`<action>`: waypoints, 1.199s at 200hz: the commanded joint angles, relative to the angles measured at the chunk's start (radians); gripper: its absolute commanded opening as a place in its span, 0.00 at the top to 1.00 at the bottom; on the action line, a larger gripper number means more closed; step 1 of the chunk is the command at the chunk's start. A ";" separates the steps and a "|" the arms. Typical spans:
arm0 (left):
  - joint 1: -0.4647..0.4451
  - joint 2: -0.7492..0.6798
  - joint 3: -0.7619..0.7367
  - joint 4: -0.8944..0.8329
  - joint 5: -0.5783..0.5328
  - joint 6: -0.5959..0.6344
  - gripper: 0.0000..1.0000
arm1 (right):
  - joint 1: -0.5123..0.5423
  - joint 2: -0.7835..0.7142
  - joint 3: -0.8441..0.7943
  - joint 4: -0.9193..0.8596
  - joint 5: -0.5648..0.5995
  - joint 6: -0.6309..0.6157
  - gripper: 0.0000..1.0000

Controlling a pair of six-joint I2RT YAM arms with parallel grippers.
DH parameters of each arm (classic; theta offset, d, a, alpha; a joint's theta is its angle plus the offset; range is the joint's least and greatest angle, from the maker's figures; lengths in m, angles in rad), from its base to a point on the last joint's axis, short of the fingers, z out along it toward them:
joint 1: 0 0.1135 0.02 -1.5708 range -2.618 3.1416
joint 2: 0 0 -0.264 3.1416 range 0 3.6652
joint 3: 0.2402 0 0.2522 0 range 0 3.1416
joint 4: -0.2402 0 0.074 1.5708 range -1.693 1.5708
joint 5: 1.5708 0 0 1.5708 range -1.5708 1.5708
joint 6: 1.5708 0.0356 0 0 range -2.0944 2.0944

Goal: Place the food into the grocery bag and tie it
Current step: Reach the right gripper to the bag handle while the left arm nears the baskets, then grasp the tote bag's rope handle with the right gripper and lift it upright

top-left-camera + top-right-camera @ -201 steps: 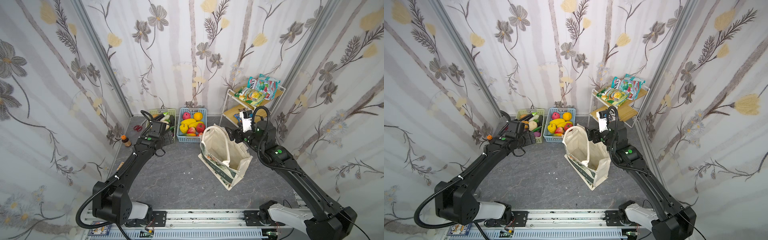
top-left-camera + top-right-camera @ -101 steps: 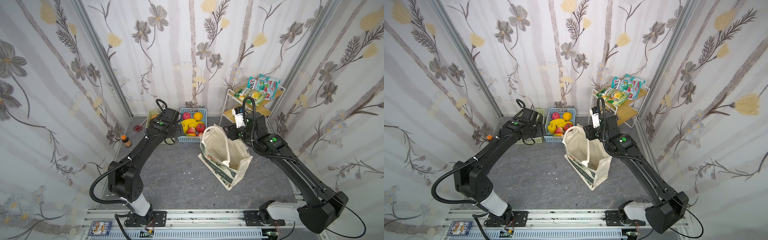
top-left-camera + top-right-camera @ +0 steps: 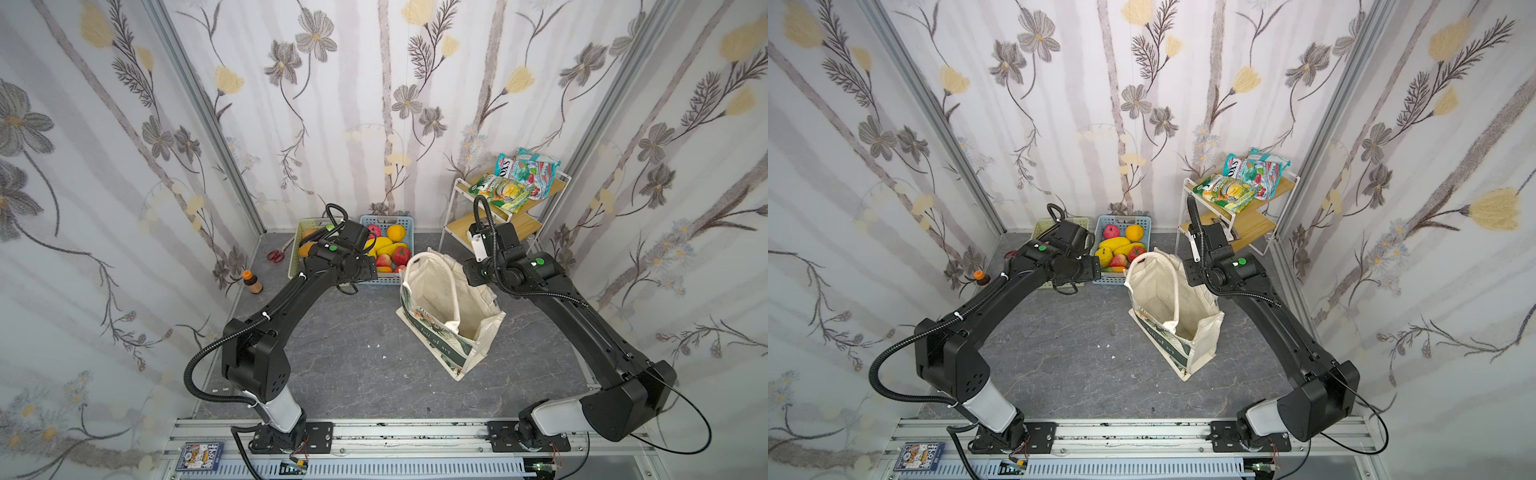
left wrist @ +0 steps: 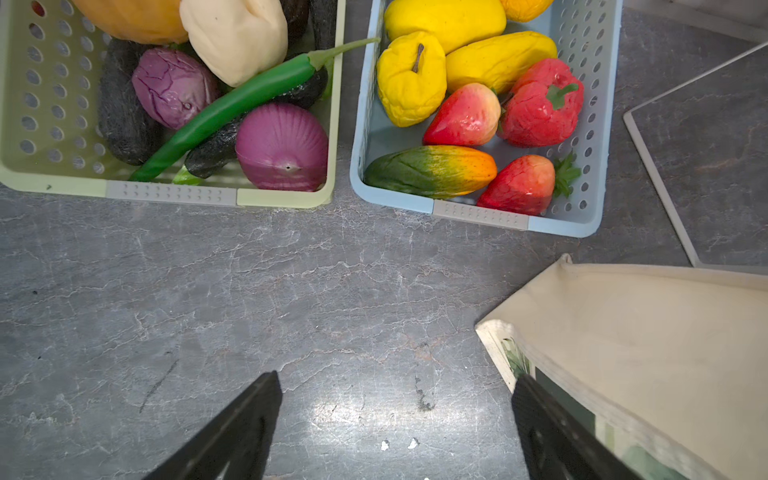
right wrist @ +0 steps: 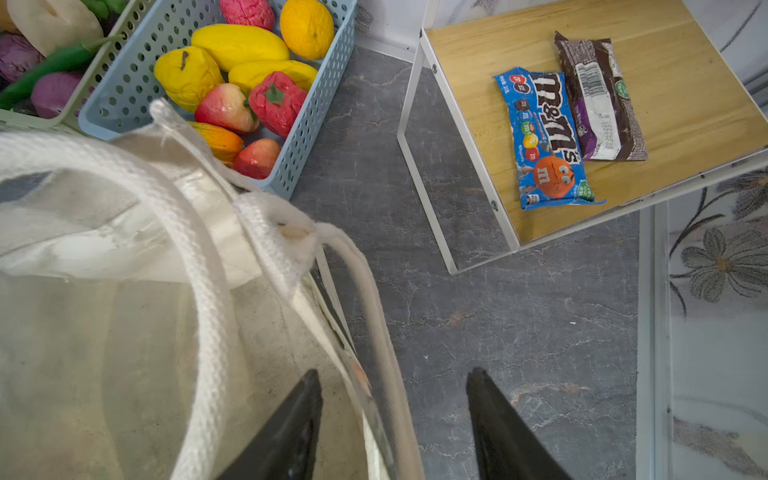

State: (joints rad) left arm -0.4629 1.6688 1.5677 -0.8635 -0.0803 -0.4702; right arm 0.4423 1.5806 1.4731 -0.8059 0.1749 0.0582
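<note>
The left gripper (image 4: pixel 395 376) hangs spread and empty just before the blue basket (image 4: pixel 478 212), so the fruit (image 4: pixel 463 114) lies straight ahead of it. The right gripper (image 5: pixel 392 372), jaws apart, straddles the rim of the bag (image 5: pixel 54 353).

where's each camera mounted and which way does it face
Top views: high above the front rail, facing down toward the back wall, grocery bag and blue basket; left arm and right arm show whole.
Left wrist: on the left arm, facing down at floor, green basket and blue basket; left gripper shows, open.
Right wrist: on the right arm, facing down past the bag's rim toward the shelf holding the blue candy packet; right gripper shows, open, bag's wall between its fingers.
Shared: every view shows the bag and blue basket.
</note>
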 commanded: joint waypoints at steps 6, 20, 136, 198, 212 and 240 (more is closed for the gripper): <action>0.000 -0.013 -0.011 -0.012 -0.027 -0.022 0.10 | -0.004 0.010 0.000 0.015 -0.015 -0.031 0.41; 0.000 -0.018 -0.015 -0.009 -0.031 -0.024 0.10 | -0.004 0.009 0.001 0.022 -0.043 -0.032 0.40; 0.009 -0.041 -0.014 -0.021 -0.072 -0.014 0.10 | -0.017 0.048 -0.046 0.091 -0.108 -0.018 0.75; 0.015 -0.040 -0.009 -0.016 -0.084 -0.008 0.10 | -0.041 -0.022 -0.101 0.108 -0.169 0.035 0.89; 0.015 -0.037 -0.003 -0.017 -0.082 -0.008 0.10 | -0.052 -0.027 -0.101 0.105 -0.180 0.067 0.90; 0.015 -0.033 0.010 -0.017 -0.070 -0.010 0.10 | -0.066 -0.037 -0.100 0.093 -0.214 0.148 0.91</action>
State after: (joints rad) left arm -0.4496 1.6337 1.5616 -0.8715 -0.1394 -0.4744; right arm 0.3828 1.5562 1.3743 -0.7238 0.0036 0.1169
